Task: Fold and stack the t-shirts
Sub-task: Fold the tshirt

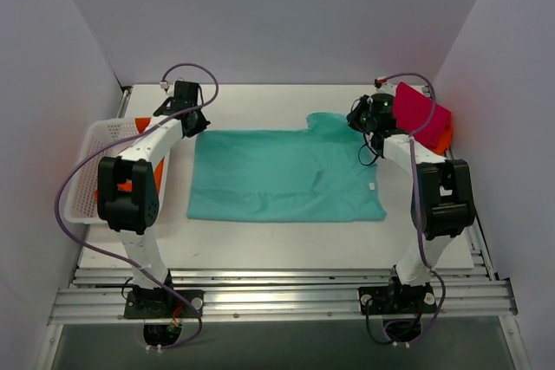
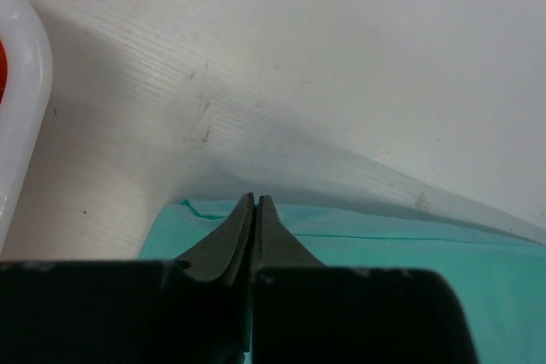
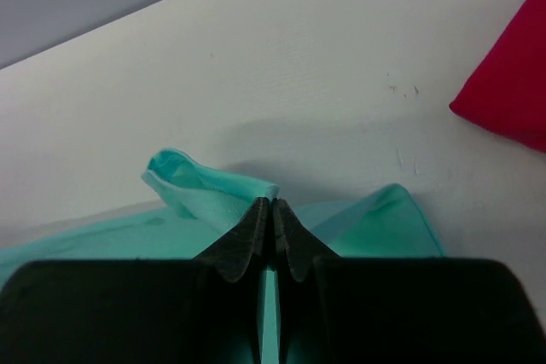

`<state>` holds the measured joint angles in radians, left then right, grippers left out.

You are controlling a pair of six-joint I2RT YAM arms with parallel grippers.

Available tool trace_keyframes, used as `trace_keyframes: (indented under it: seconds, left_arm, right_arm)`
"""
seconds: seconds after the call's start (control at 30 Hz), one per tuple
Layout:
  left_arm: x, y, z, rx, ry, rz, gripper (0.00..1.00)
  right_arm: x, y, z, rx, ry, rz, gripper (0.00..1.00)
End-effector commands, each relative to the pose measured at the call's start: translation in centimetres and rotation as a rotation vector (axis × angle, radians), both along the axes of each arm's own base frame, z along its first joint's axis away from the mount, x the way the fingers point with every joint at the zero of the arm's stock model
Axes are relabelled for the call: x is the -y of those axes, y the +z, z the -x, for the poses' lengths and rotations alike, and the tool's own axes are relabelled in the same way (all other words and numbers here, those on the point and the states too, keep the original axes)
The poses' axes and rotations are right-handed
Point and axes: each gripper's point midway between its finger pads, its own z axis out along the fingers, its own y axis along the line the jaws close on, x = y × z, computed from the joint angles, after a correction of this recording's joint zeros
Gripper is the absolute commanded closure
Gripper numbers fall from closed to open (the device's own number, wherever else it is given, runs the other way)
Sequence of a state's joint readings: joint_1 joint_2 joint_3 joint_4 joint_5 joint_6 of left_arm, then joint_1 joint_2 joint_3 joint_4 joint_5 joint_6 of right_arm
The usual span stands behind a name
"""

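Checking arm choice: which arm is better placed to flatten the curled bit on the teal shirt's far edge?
Right. The right gripper sits shut right beside the curled edge of the teal t-shirt; the left gripper is at the far-left corner.

A white plastic mesh basket (image 1: 80, 179) stands at the left edge of the white table (image 1: 277, 244), close against the left wall (image 1: 43, 84). The tabletop is faintly scuffed — small dark marks show in both wrist views. Silver aluminium rails (image 1: 277, 296) run across the near edge, and pale grey walls enclose 3 sides.
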<state>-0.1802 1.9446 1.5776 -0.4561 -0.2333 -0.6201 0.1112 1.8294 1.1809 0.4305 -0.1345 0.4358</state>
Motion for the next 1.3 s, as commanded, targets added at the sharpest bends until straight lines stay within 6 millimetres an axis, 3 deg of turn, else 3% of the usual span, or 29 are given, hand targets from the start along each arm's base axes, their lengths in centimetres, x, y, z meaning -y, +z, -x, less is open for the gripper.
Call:
trace_keyframes:
  seconds: [0.0, 0.07, 0.23, 0.4, 0.53, 0.6, 1.07, 1.27]
  left_arm:
    - [-0.3, 3.9, 0.1, 0.121, 0.002, 0.018, 0.98]
    - [-0.3, 3.4, 1.0, 0.11, -0.004, 0.022, 0.98]
    - [-0.5, 4.5, 2.4, 0.138, -0.004, 0.033, 0.98]
    - [-0.2, 4.9, 4.1, 0.171, -0.013, 0.052, 0.98]
    - [0.0, 3.7, 6.0, 0.149, -0.02, 0.05, 0.98]
    - [0.2, 4.3, 6.5, 0.172, -0.024, 0.049, 0.98]
    - [0.5, 1.5, 10.8, 0.147, -0.02, 0.027, 0.98]
    - [0.0, -0.1, 12.7, 0.128, 0.024, -0.011, 0.98]
  right_arm:
    - [0.4, 3.8, 1.0, 0.097, -0.014, 0.008, 1.0]
    - [0.5, 3.9, 2.2, 0.091, -0.021, 0.018, 1.0]
    - [0.9, 4.7, 4.4, 0.099, -0.034, 0.033, 1.0]
    - [1.2, 4.0, 6.4, 0.073, -0.039, 0.042, 1.0]
    - [1.5, 4.4, 7.9, 0.078, -0.044, 0.044, 1.0]
    - [1.7, 4.3, 8.6, 0.076, -0.054, 0.052, 1.0]
    - [2.7, -0.1, 13.4, -0.014, -0.103, 0.04, 1.0]
    - [4.2, -2.0, 15.9, -0.054, -0.2, 0.047, 1.0]
